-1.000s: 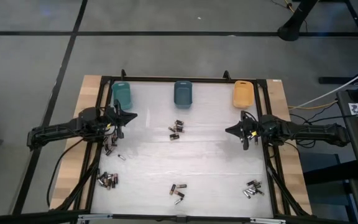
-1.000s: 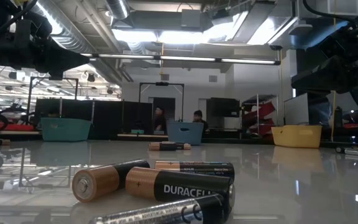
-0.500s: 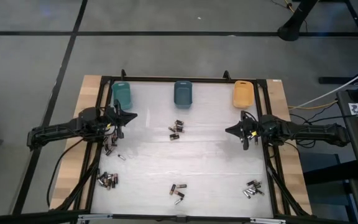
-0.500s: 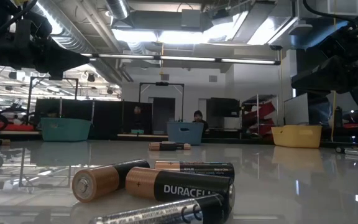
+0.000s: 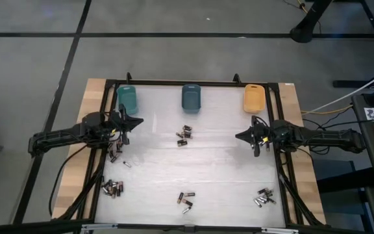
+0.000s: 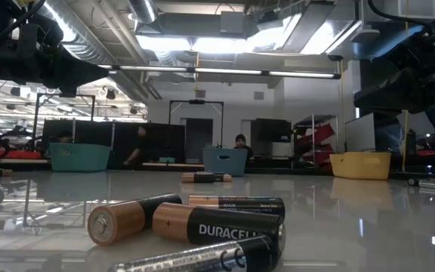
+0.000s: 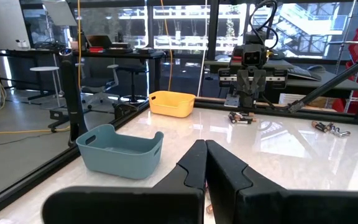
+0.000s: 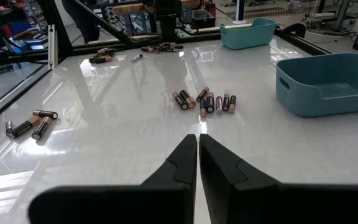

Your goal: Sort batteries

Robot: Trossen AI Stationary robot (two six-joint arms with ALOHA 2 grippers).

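Your left hand (image 5: 137,120) and right hand (image 5: 239,136) hover pinched closed, empty, facing inward. Batteries (image 5: 184,134) lie in scattered clusters on worktop (image 5: 219,169); bins (image 5: 191,97) wait empty at far edge.

Only bg changes: in low view a person (image 6: 136,147) now stands further left behind the table, near teal bin (image 6: 80,157). Arms, batteries (image 6: 195,227): no change.

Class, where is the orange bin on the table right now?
In the high view, the orange bin sits at the table's far edge on the right side, right of the blue bin and just beyond the right gripper.
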